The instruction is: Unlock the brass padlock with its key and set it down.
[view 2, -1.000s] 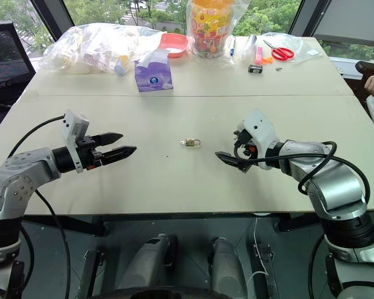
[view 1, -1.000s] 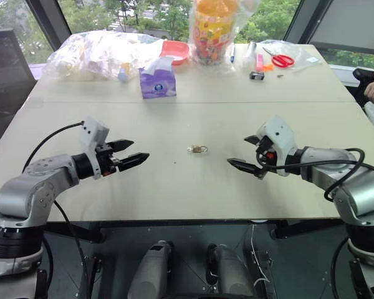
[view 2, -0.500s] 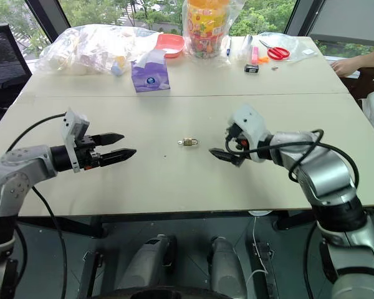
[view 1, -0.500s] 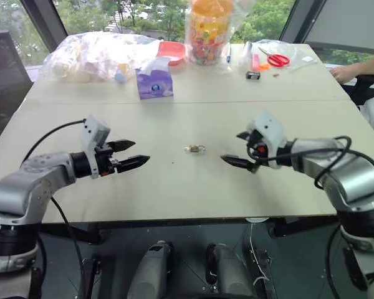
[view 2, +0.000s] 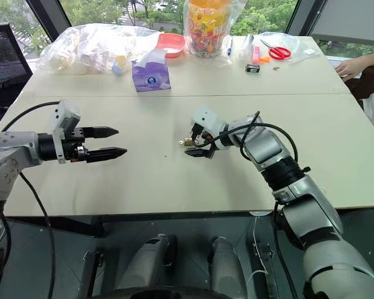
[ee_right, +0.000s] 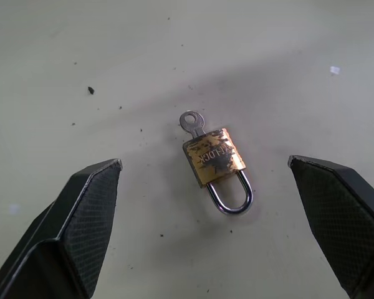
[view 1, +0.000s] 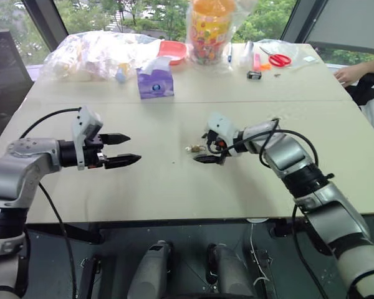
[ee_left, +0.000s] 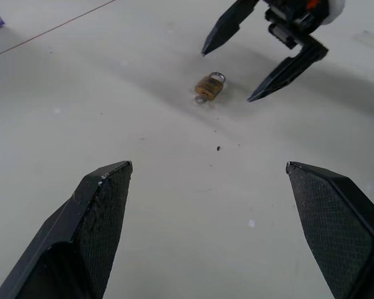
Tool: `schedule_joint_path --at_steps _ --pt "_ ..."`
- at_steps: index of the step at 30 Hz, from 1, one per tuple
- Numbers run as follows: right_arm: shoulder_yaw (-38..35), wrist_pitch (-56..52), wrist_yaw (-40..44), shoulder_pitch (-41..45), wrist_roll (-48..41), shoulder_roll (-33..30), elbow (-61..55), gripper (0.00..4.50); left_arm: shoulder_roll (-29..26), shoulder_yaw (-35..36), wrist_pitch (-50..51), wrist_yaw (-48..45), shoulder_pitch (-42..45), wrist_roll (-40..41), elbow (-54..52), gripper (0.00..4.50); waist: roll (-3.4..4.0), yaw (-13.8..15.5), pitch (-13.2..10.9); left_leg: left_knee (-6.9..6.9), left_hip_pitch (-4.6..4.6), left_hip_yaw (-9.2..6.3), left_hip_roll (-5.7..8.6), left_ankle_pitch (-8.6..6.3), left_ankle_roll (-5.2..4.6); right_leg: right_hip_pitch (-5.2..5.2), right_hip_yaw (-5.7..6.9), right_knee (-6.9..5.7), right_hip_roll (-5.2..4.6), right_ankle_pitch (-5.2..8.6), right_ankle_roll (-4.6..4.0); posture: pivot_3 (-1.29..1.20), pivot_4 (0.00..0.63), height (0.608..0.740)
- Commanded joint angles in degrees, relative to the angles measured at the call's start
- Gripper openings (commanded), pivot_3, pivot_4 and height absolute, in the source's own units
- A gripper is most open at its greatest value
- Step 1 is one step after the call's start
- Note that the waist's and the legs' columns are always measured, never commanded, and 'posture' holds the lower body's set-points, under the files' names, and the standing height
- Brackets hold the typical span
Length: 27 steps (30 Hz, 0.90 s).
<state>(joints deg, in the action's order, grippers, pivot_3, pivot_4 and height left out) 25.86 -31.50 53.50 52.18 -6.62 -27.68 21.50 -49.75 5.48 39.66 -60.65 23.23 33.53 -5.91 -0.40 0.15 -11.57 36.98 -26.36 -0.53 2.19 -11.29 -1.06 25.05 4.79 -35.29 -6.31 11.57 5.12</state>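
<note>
- Right pincer (view 1: 205, 148): two black fingers spread wide, empty, poised just over the small brass padlock with a thin silvery hooked shackle (ee_right: 215, 162), one finger on each side of it, neither touching.
- Left pincer (view 1: 121, 149): likewise spread wide and empty, hanging well apart from the lock, above the bare pale desk (view 1: 174, 187).
- The padlock lies flat near the middle of the desk. The tiny silvery key with a round bow (ee_right: 191, 122) juts from the end of the body opposite the shackle, apparently seated in the keyhole.
- Handling, as a judgement: light, rigid metal, smooth and likely to slip or skid on the desk; the flat brass sides offer the firmest hold, leaving shackle and key bow free for the other pincer.
- Writing: worn stamped lettering crosses the brass face, too scuffed to read with confidence.
- Far edge: purple tissue box (view 1: 156, 84), red-handled scissors (view 1: 277, 59), clear plastic bags (view 1: 100, 53); no label legible.
</note>
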Motion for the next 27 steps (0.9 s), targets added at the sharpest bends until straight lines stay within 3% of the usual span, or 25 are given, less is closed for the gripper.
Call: schedule_joint_path --at_steps 1,6,7,9,14,15,22,27 --pt "0.22 5.82 1.87 2.76 3.01 2.22 6.2 4.5 0.95 2.14 0.51 2.15 -1.72 0.91 -3.42 4.11 0.0 -0.08 0.0 0.0 0.01 0.0 0.0 0.0 0.0 0.0 -0.01 -0.03 0.01 0.0 0.01 0.0 0.15 0.74" --pt "-0.19 11.09 3.54 4.92 5.92 5.67 15.69 4.5 1.7 3.13 1.24 4.34 -3.78 1.47 -5.39 4.11 -0.01 -1.01 0.0 0.02 0.17 0.01 -0.05 0.05 0.09 -0.06 -0.08 -0.2 0.09 -0.01 0.0 0.0 0.15 0.74" --pt "-0.07 12.41 4.15 5.2 6.46 6.21 17.32 4.25 1.79 3.27 1.36 4.7 -3.96 1.58 -5.63 4.14 0.0 -1.1 0.0 0.01 0.28 0.0 -0.08 0.06 0.1 -0.14 -0.1 -0.2 0.12 -0.01 0.0 0.0 0.15 0.74" --pt "-0.15 14.87 4.1 5.75 7.61 7.47 20.46 3.64 1.97 3.42 1.49 5.41 -4.25 1.7 -5.9 4.16 0.0 -1.2 0.0 -0.11 0.8 0.02 -0.1 0.04 0.11 -0.5 -0.15 -0.19 0.13 0.02 -0.05 0.0 0.15 0.74" --pt "-1.01 17.64 4.47 6.31 9.06 9.33 23.2 1.0 2.39 3.02 1.37 6.03 -4.15 1.46 -5.61 4.16 0.01 -1.21 0.01 -0.18 1.06 0.03 -0.25 0.07 0.22 -0.6 -0.34 -0.18 0.32 0.1 -0.26 0.0 0.15 0.74" --pt "-1.23 18.46 4.22 6.27 9.44 9.42 23.24 0.64 2.59 2.77 1.25 6.12 -3.93 1.26 -5.3 4.16 0.01 -1.2 0.01 -0.18 1.07 0.03 -0.26 0.09 0.24 -0.59 -0.37 -0.19 0.35 0.1 -0.27 0.0 0.15 0.74" --pt "-3.39 25.28 -0.5 4.43 13.13 6.36 11.97 0.65 6.49 3.18 1.8 5.91 1.65 2.97 0.89 4.16 0.02 -0.68 0.0 -0.18 0.98 0.07 -0.27 0.11 0.28 -0.46 -0.47 -0.21 0.4 0.01 -0.4 0.0 0.15 0.74" --pt "-6.15 33.87 -6.42 -0.17 16.85 1.14 -5.53 0.65 11.02 3.77 3.69 3.86 9.93 6.27 9.36 4.16 0.01 -0.79 -0.01 -0.22 0.89 0.16 -0.21 0.12 0.27 -0.41 -0.57 -0.2 0.39 -0.05 -0.1 0.0 0.15 0.74"
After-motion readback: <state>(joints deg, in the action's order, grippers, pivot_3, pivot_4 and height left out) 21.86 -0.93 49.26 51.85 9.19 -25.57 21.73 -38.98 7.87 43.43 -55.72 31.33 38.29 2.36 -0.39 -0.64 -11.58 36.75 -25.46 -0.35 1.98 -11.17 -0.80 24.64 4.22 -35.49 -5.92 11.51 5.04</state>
